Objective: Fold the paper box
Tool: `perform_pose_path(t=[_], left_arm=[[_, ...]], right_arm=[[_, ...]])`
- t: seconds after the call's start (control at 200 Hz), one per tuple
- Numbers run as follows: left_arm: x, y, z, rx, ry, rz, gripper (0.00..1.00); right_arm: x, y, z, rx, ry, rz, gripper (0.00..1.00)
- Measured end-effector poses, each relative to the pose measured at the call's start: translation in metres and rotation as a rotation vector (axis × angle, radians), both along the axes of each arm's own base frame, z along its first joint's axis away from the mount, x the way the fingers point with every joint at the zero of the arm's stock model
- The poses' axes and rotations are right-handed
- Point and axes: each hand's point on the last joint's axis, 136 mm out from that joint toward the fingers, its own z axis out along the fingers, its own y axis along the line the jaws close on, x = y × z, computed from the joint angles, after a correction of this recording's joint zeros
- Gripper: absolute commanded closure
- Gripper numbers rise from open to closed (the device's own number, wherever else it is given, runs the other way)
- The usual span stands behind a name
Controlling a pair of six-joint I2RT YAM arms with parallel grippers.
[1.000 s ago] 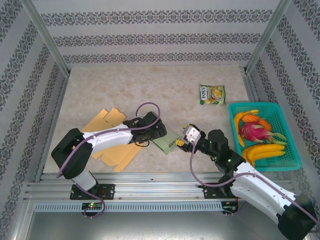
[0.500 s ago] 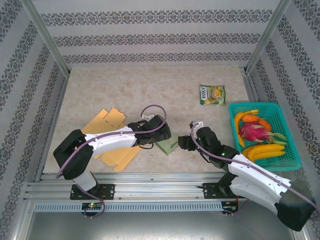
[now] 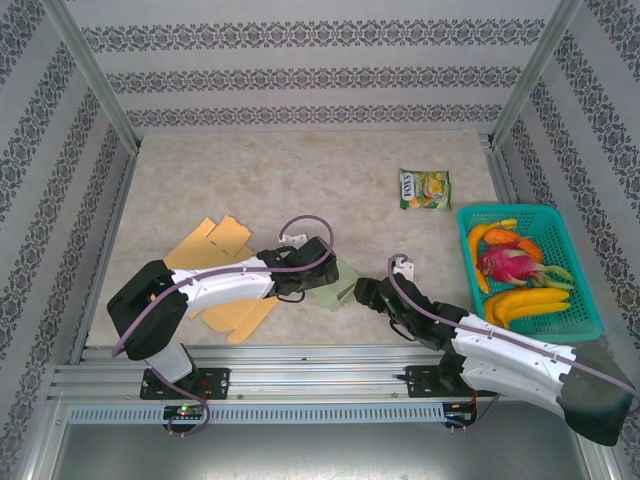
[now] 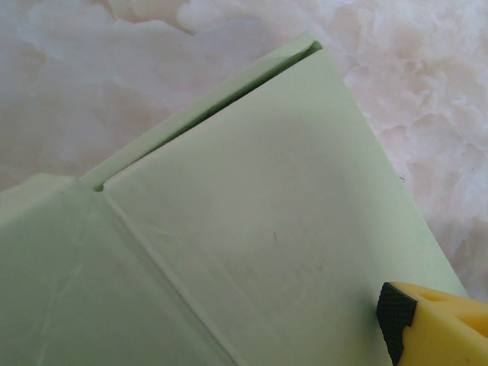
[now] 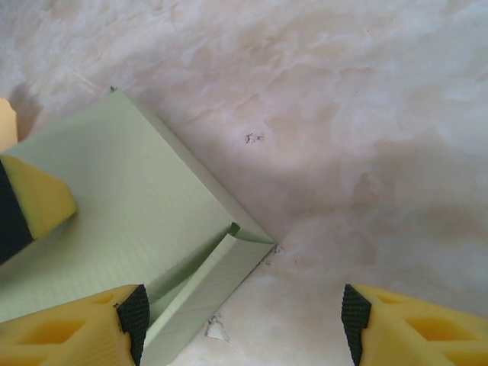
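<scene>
The pale green paper box (image 3: 338, 292) lies flat on the table between the two arms. It takes up most of the left wrist view (image 4: 252, 229), with a raised side flap along its upper edge. My left gripper (image 3: 316, 272) is open over the box's left part, and one yellow fingertip (image 4: 408, 324) rests at the panel's edge. My right gripper (image 3: 366, 292) is low at the box's right corner. In the right wrist view this gripper (image 5: 242, 324) is open, and the box's folded corner flap (image 5: 221, 267) lies between its fingers. The left arm's fingertip (image 5: 34, 200) sits on the green panel.
Flat brown cardboard pieces (image 3: 212, 242) lie left of the box, under the left arm. A snack bag (image 3: 424, 188) sits at the back right. A teal basket (image 3: 545, 336) holding bananas and other fruit stands at the right edge. Metal rails run along the near edge.
My right arm has come down and turned, bringing its gripper low beside the box's right corner. The left gripper has barely moved over the box.
</scene>
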Motion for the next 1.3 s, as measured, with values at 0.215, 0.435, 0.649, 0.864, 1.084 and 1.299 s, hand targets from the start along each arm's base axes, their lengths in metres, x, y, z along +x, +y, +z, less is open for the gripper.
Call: perform_pose_path(t=[0.215, 0.435, 0.649, 0.864, 1.084, 1.299], left_arm=[[-0.002, 0.001, -0.003, 0.004, 0.004, -0.003, 0.06], [-0.006, -0.002, -0.005, 0.004, 0.005, -0.011, 0.06], [-0.005, 0.0, -0.007, 0.013, -0.001, -0.006, 0.06], [-0.008, 0.0, -0.01, 0.021, 0.002, -0.013, 0.06], [-0.013, 0.005, -0.017, 0.03, 0.009, -0.016, 0.06], [-0.014, 0.009, -0.007, 0.019, -0.013, -0.015, 0.03]], right_arm=[[0.001, -0.001, -0.001, 0.07, 0.009, -0.071, 0.3], [-0.001, 0.02, -0.004, 0.056, 0.04, -0.04, 0.29], [0.007, 0.039, -0.01, 0.038, 0.081, -0.055, 0.29], [0.008, 0.037, -0.026, -0.022, 0.107, -0.063, 0.31], [0.009, 0.035, -0.03, -0.062, 0.096, -0.052, 0.34], [0.013, 0.036, -0.032, -0.101, 0.082, -0.028, 0.34]])
